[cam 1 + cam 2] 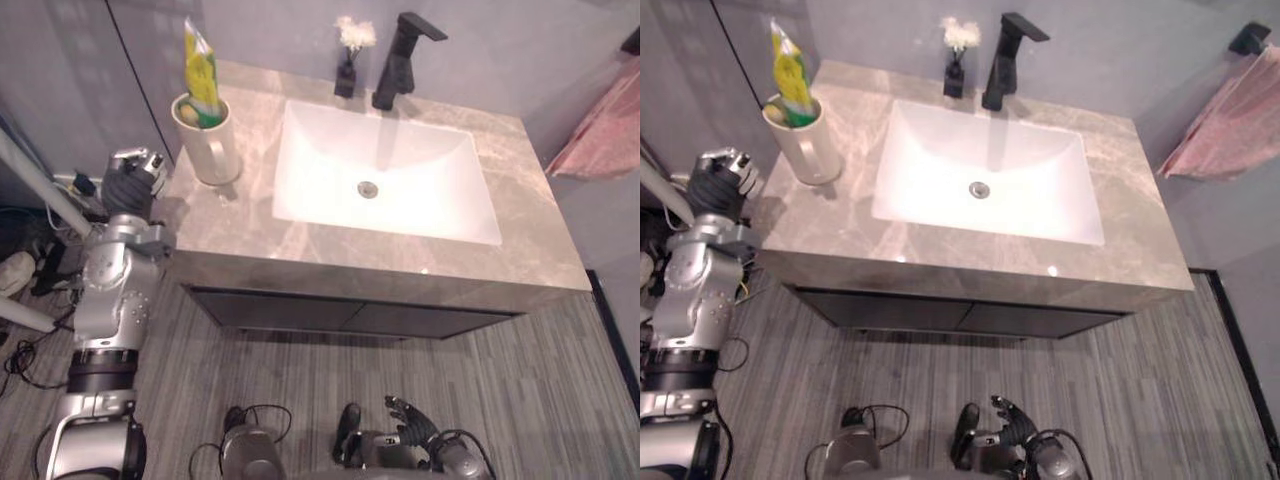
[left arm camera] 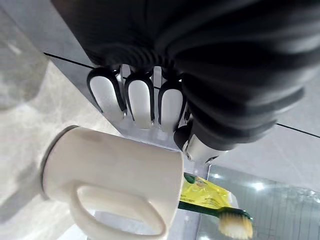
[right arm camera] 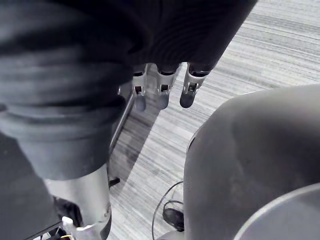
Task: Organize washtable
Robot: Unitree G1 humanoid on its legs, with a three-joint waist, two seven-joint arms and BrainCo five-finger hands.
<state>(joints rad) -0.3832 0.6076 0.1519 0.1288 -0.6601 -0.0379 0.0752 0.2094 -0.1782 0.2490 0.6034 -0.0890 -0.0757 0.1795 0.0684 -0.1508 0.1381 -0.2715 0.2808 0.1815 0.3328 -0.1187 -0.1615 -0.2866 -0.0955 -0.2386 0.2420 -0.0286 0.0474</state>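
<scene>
The mug [image 1: 208, 140] already stands upright on the desk [image 1: 520, 240], left of the sink [image 1: 400, 190], with a yellow-green toothpaste tube [image 1: 201, 70] and a green-handled toothbrush [image 2: 235, 222] standing in it. So the step in hand looks like either a reach for the mug or the end of placing it; I cannot tell which. If the mug is to be shifted, the next move calls for bringing the left hand [image 1: 133, 178] over the desk's edge and curling round the mug's body or its handle, which points toward the front and the sink. The grip must stay level, because the tall tube could tip out.

The left hand's fingers [image 2: 142, 100] are closed and hold nothing. They hang near the mug but apart from it, off the desk's edge on the far side of the mug from the sink.

Behind the sink stand a black faucet [image 1: 400, 60] and, just beside it, a small dark vase [image 1: 347, 70] of white flowers. A pink towel [image 1: 605, 130] hangs on the wall right of the sink.

The right hand [image 1: 412, 425] is idle low over the floor, well in front of the sink, its fingers [image 3: 162, 95] straight and empty.
</scene>
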